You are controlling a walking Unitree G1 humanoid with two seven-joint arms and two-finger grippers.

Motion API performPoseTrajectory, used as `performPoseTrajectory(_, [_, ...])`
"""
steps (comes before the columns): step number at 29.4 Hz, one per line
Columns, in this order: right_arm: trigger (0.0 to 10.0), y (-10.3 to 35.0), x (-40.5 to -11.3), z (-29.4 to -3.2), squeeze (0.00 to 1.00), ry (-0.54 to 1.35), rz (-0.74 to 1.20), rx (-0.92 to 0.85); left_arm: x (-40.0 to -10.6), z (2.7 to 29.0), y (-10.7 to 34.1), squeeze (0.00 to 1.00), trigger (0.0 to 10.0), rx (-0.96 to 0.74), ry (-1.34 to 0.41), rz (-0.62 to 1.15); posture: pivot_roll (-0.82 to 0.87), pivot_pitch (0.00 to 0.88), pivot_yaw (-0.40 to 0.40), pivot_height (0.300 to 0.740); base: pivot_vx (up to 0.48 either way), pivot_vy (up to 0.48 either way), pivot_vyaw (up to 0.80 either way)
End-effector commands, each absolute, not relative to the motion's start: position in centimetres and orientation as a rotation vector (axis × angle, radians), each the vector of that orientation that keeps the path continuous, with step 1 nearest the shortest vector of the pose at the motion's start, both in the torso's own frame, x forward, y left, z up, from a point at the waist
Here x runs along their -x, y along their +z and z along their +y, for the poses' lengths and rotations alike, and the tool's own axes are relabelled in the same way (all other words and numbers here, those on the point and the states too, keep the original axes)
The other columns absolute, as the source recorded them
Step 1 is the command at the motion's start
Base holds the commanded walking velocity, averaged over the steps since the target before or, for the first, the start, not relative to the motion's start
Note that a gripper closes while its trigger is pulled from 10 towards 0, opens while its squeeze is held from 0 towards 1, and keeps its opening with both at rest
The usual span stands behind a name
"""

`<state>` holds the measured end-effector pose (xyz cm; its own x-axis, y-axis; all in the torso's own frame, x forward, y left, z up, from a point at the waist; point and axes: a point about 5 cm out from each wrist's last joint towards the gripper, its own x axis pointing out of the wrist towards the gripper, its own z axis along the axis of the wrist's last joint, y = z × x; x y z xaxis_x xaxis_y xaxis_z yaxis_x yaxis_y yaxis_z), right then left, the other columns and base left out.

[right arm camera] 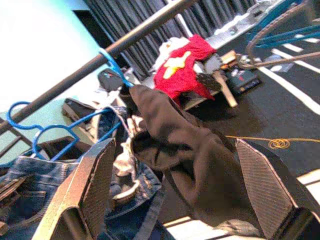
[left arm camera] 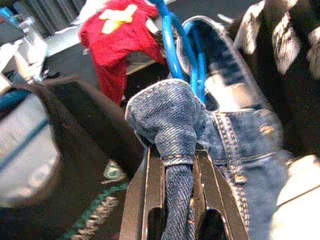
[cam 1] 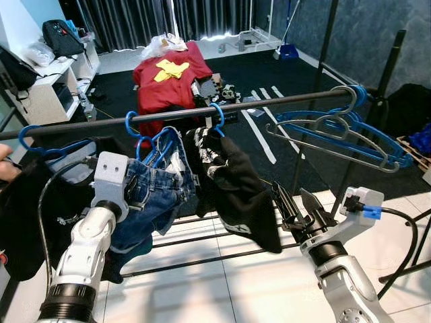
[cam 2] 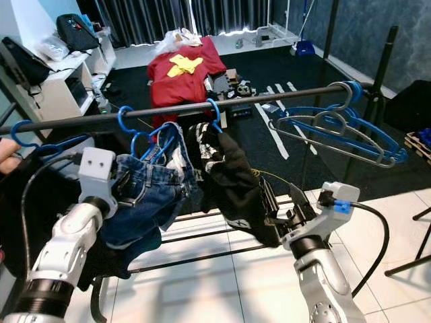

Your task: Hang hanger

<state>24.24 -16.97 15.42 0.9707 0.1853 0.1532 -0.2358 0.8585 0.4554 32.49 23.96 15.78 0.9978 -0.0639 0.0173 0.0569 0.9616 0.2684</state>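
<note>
Below, left gripper [left arm camera: 177, 167] pinches jeans [left arm camera: 235, 125]; right gripper [right arm camera: 187, 190] spread wide.

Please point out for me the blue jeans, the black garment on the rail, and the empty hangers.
blue jeans [cam 1: 158, 192]: left eye view, on the denim front.
black garment [cam 1: 239, 188]: left eye view, on its middle fold.
empty hangers [cam 1: 337, 128]: left eye view, on the grey hanger's shoulder.

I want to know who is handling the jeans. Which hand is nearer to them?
Left. The left hand is shut on a fold of the jeans. The right hand is open, apart from them, beside the black garment.
</note>
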Motion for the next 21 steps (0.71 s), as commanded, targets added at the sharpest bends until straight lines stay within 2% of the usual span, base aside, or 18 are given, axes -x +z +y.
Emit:
performPoseTrajectory(1, [10.0,15.3,-24.3,-17.3,0.0,0.209,-0.098,-0.501,-32.4,25.3,17.9,0.0,10.0,-0.316,-0.069,-0.126,-0.18,0.0,0.06,0.74,-0.39,0.0,0.0])
performPoseTrajectory(6, [10.0,15.5,-24.5,-17.4,0.0,0.201,-0.104,-0.493,-31.8,27.7,18.4,0.0,10.0,-0.351,-0.025,-0.117,-0.17,0.0,0.053,0.74,-0.408,0.0,0.0])
performPoseTrajectory(9, [10.0,15.5,-24.5,-17.4,0.0,0.203,-0.103,-0.494,-31.6,28.2,18.6,0.0,10.0,-0.355,-0.009,-0.116,-0.17,0.0,0.053,0.74,-0.453,0.0,0.0])
performPoseTrajectory(12, [10.0,15.4,-24.5,-17.4,0.0,0.206,-0.101,-0.497,-31.5,27.8,18.9,0.0,10.0,-0.341,-0.012,-0.137,-0.16,0.0,0.046,0.74,-0.454,0.0,0.0])
performPoseTrajectory(14, [10.0,15.3,-24.5,-17.4,0.0,0.211,-0.095,-0.497,-31.5,25.6,19.4,0.0,10.0,-0.281,-0.091,-0.176,-0.18,0.0,0.042,0.74,-0.446,0.0,0.0])
performPoseTrajectory(16, [10.0,15.3,-24.5,-17.4,0.0,0.212,-0.093,-0.494,-31.5,24.5,19.5,0.0,10.0,-0.255,-0.148,-0.182,-0.18,0.0,0.042,0.74,-0.431,0.0,0.0])
performPoseTrajectory(21, [10.0,15.4,-24.6,-17.6,0.0,0.211,-0.094,-0.49,-31.4,23.9,19.6,0.0,10.0,-0.261,-0.242,-0.175,-0.17,0.0,0.044,0.74,-0.383,0.0,0.0])
